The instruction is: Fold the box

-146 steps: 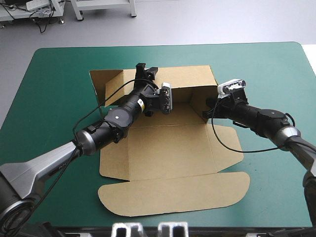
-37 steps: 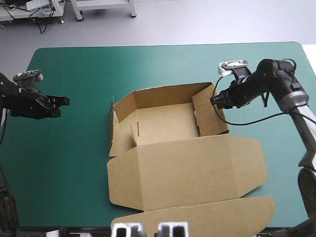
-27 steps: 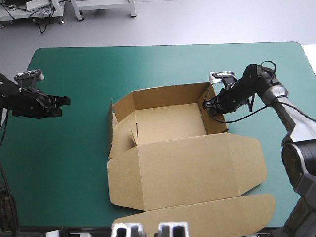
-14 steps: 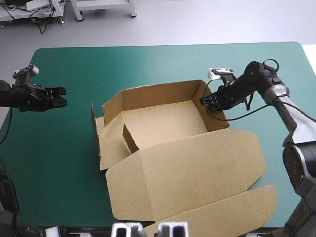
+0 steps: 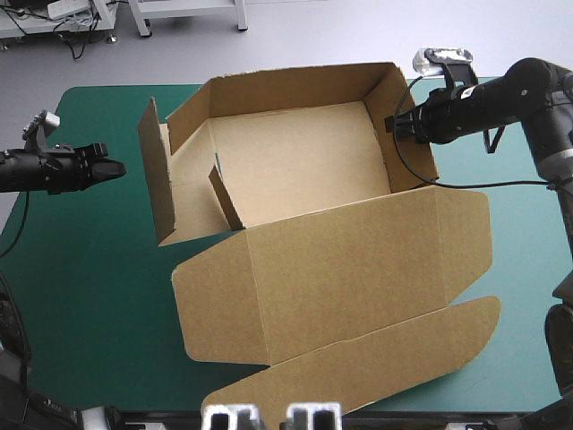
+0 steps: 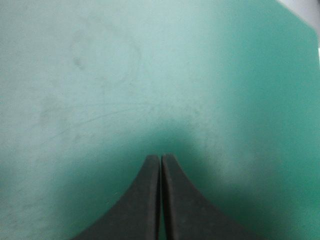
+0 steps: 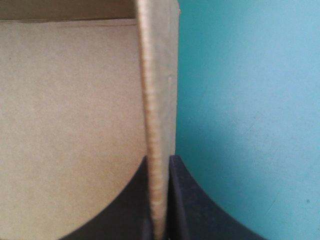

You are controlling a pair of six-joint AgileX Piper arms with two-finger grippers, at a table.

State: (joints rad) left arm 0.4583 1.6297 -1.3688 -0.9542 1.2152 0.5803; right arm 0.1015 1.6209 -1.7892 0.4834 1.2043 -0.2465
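The brown box (image 5: 295,170) stands as an open tray, lifted and tilted up toward the camera, with its lid (image 5: 340,278) spread toward the table's near edge. My right gripper (image 5: 394,124) is shut on the box's right wall; in the right wrist view that wall's edge (image 7: 156,125) runs up from between the black fingers (image 7: 181,200), the tray's inside on one side. My left gripper (image 5: 116,167) is shut and holds nothing, hovering over the teal-green cover (image 6: 150,75) to the left of the box, well apart from it.
The box's left wall (image 5: 154,184) stands outward with a small flap (image 5: 224,197) bent inside it. The lid's tongue (image 5: 376,358) reaches almost to the table's near edge. Bare teal-green cover (image 5: 81,296) lies left of the box.
The right gripper has raised the box by its right wall and drawn it toward the far edge, so the tray tilts up. The left gripper has shut and moved well to the left.
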